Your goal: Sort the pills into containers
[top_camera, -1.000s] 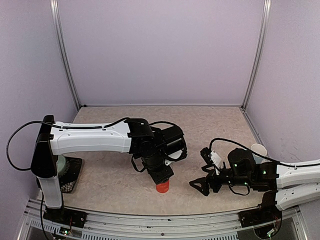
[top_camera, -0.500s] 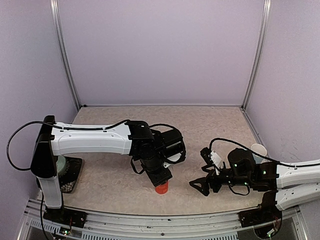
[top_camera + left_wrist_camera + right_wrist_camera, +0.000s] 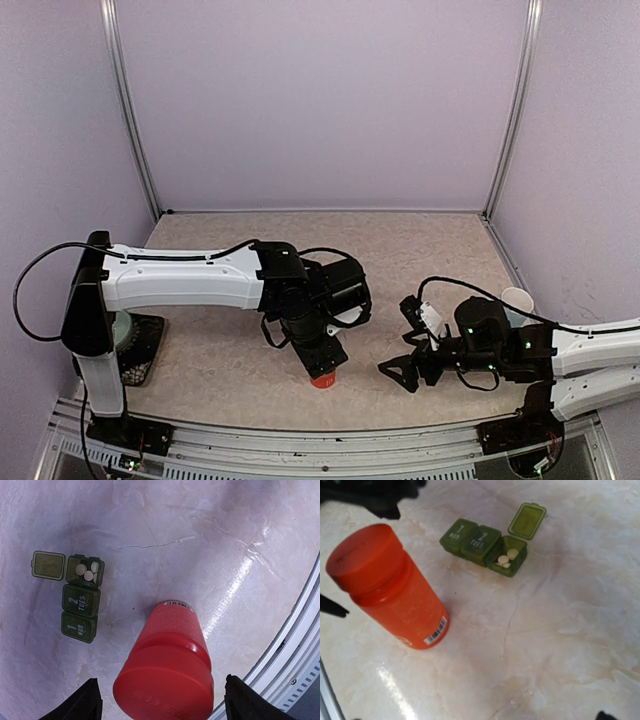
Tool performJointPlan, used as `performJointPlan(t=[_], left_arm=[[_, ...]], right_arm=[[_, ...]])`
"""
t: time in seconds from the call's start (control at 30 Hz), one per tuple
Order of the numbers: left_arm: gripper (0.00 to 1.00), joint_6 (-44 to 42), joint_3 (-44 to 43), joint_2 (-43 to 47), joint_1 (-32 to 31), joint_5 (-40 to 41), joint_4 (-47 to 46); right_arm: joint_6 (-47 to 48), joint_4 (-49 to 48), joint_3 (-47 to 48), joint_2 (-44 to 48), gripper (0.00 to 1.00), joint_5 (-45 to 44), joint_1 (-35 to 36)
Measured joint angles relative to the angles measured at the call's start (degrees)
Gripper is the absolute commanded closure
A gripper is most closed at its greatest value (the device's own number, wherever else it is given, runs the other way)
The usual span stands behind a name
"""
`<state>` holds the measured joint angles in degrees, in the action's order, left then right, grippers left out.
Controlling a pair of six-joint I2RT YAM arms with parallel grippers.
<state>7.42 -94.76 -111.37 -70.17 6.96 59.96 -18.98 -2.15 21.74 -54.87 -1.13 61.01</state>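
Note:
A red pill bottle [image 3: 170,670] with its cap on stands upright on the marble table near the front edge. My left gripper [image 3: 162,700] hovers right over it, open, with a gap between each finger and the cap. The containers [image 3: 80,600] lie to the bottle's left: a dark green strip whose end lid is flipped open, with three white pills [image 3: 87,572] in that compartment and the other two lids shut. In the right wrist view the bottle [image 3: 390,590] is at left and the containers [image 3: 485,545] are beyond it. My right gripper [image 3: 400,342] hovers above the table, open and empty.
A pale mug [image 3: 517,298] stands behind the right arm near the right wall. A dark stand with a round greenish object [image 3: 135,345] sits beside the left arm's base. The metal rail of the table's front edge [image 3: 300,650] runs close to the bottle.
The left gripper's jaws have spread apart and let go of the red bottle, which now stands free on the table. The right arm has not moved.

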Motion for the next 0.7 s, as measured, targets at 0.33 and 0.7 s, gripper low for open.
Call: performJointPlan(t=[0.33,0.7], left_arm=[[0.12,0.26,-1.07,1.25,0.00,-0.26,0.04],[0.15,1.66,-0.42,4.94,0.00,-0.04,-0.87]], right_arm=[[3.17,-26.62,-17.92,-0.24,0.00,4.79,0.00],[8.66,-57.42,-15.39,-30.47,0.03,4.72,0.24]])
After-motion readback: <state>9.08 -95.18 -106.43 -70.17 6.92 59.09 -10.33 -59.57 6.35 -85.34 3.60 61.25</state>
